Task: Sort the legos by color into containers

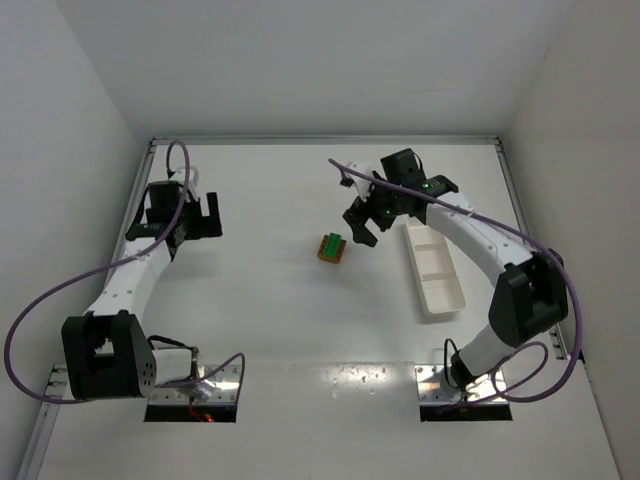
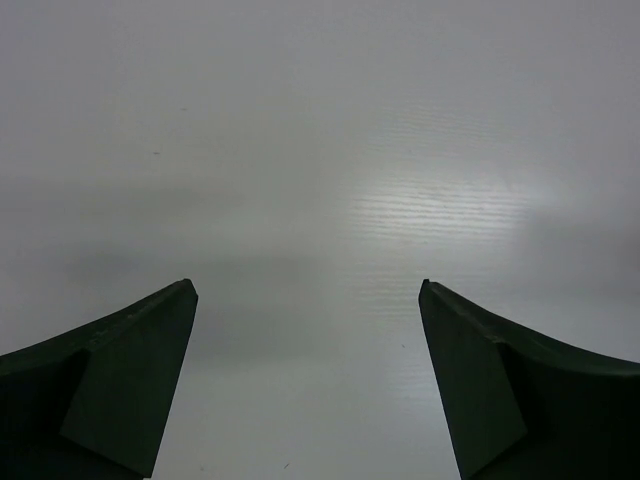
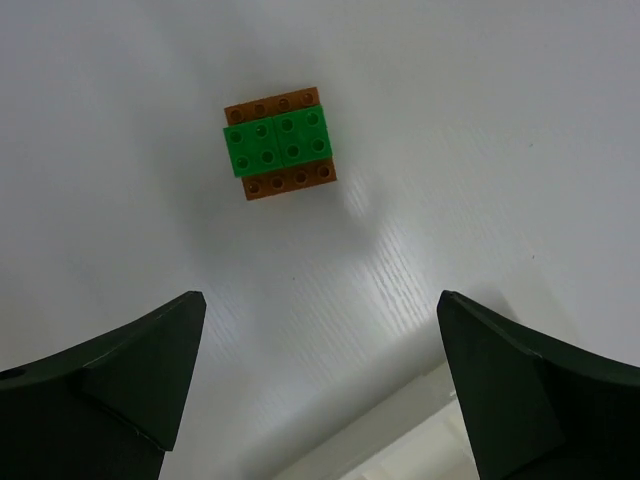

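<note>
The legos [image 1: 332, 248] sat on the desk [image 1: 270, 320] as one stacked block, green over brown (no yellow showed). The right jaws hung wide apart and empty just right of the block. From the wrist it lay ahead, slightly left of their midline, long axis roughly across the gap. The tray [image 1: 433, 270] lay farther right of the block. The left jaws, likewise spread and empty, stood well left of it, so the right pair looked nearer.
</note>
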`<state>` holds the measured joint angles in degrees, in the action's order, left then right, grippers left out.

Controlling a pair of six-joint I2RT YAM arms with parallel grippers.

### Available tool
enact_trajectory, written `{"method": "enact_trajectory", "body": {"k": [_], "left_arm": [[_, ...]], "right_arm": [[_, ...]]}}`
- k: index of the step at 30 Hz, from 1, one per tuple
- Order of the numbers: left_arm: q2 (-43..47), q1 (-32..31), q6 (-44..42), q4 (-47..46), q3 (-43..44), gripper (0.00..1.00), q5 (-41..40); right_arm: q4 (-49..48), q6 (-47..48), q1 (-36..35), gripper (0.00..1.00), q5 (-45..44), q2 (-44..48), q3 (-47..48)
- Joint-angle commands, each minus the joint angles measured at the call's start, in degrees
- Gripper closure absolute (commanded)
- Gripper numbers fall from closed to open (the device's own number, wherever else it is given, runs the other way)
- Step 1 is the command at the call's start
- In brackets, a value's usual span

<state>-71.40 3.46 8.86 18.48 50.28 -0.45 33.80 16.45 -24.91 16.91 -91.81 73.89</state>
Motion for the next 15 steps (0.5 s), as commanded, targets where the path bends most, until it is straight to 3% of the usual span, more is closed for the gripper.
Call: {"method": "enact_trajectory", "body": {"k": [1,6,10,15], "left_arm": [[2.0,1.3,-6.8,2.9,1.4,0.0,16.8],[-0.8,3.5,-14.5,10.2,3.3,0.0,33.5],[-5.1,5.0,-16.9,14.3,5.6,0.0,41.2],[-10.5,7.7,-19.4,18.4,9.6,0.0,47.0]], "right_arm": [[2.7,15.8,-0.4,0.0,8.6,-0.2,3.5],[9.4,44.2,-0.4,0.05,16.3,-2.2,5.4],[13.6,64.6,0.2,0.07,21.0,-4.5,6.0],[34.5,83.3,-0.8,0.22,24.6,-17.6,22.1]]}}
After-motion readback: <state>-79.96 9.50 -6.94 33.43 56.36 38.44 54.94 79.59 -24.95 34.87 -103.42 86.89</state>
